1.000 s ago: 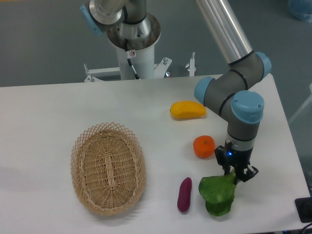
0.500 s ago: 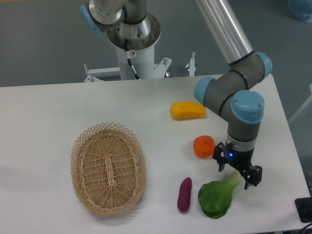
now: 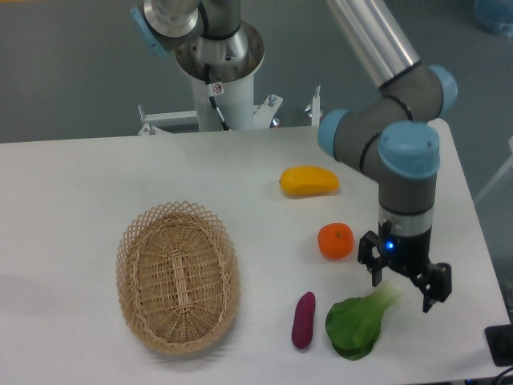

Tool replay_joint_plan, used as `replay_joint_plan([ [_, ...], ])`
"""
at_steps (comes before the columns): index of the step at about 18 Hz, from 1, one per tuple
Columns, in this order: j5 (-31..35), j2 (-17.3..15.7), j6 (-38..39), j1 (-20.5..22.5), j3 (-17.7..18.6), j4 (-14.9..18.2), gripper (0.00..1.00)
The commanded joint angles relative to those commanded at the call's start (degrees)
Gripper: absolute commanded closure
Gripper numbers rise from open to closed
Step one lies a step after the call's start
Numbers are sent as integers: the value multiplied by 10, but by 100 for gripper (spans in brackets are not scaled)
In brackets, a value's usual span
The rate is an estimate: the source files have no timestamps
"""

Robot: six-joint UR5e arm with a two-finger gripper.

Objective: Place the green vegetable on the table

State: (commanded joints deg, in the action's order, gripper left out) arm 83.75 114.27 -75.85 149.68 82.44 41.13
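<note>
The green vegetable point(image 3: 357, 324) lies flat on the white table point(image 3: 80, 184) near its front right, dark leaves toward the front and its pale stem pointing up-right. My gripper point(image 3: 401, 290) is open well above the stem end, holding nothing.
An orange point(image 3: 336, 241) sits just left of the gripper. A purple eggplant piece point(image 3: 303, 320) lies left of the vegetable. A yellow mango-like fruit point(image 3: 309, 181) lies farther back. An oval wicker basket point(image 3: 177, 277) stands at the left. The table's right edge is close to the gripper.
The gripper opened and let go of the green vegetable, which settled onto the table. The gripper then rose well up and shifted right.
</note>
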Motion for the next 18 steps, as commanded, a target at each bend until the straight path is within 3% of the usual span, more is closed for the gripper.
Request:
replay_joint_plan([
  [4, 22, -29, -5, 3, -5, 47, 0],
  [8, 34, -70, -18, 52, -11, 130, 0],
  [11, 34, -84, -103, 87, -25, 208, 0],
  [18, -9, -99, -246, 156, -29, 291, 0],
])
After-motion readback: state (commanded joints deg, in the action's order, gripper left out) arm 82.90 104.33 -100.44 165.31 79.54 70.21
